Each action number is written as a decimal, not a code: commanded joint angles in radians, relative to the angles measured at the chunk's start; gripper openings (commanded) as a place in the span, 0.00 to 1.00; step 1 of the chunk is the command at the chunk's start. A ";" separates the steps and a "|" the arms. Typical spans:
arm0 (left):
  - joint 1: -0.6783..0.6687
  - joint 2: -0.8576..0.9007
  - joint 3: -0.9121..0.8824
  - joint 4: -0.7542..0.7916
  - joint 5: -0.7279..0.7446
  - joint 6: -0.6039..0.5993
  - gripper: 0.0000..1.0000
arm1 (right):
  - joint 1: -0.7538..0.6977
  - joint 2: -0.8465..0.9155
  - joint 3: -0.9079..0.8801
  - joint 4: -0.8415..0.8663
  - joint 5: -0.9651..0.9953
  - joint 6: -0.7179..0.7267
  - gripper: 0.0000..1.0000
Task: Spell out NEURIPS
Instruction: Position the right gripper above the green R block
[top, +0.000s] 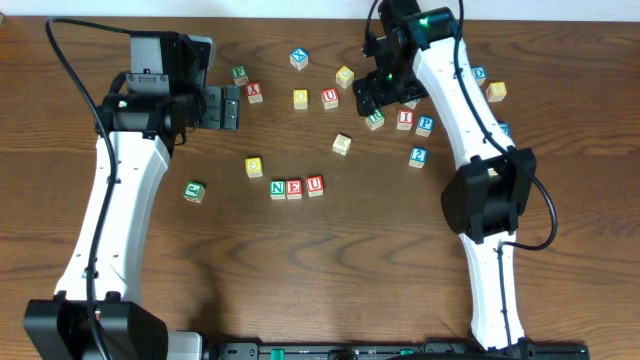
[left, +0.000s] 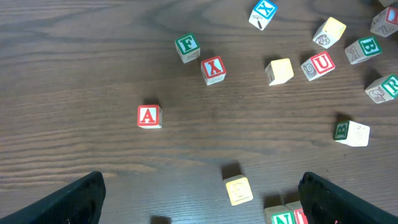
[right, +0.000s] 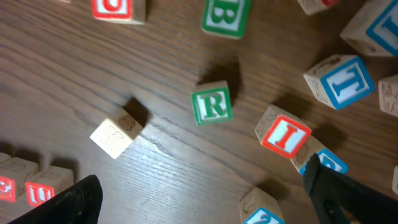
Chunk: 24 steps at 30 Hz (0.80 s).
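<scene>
Right wrist view is showing the right pincer gaping empty over the green R cube; the left pincer is also gaping, empty.

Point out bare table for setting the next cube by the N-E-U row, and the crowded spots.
Free: the wood right of the row's U, bordered above by a pale cube and a blue-lettered cube, and rightward by the right arm. Also free nearer the robot than the row. Crowded: around the green R and red I.
</scene>
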 joint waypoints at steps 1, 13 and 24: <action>0.003 -0.004 0.026 0.000 0.006 0.010 0.98 | 0.039 -0.004 0.012 0.013 -0.004 0.008 0.99; 0.003 -0.004 0.026 0.000 0.006 0.010 0.98 | 0.045 -0.004 0.012 0.042 0.008 0.025 0.98; 0.003 -0.004 0.026 0.000 0.006 0.010 0.98 | 0.053 0.026 0.012 0.049 0.130 0.062 0.97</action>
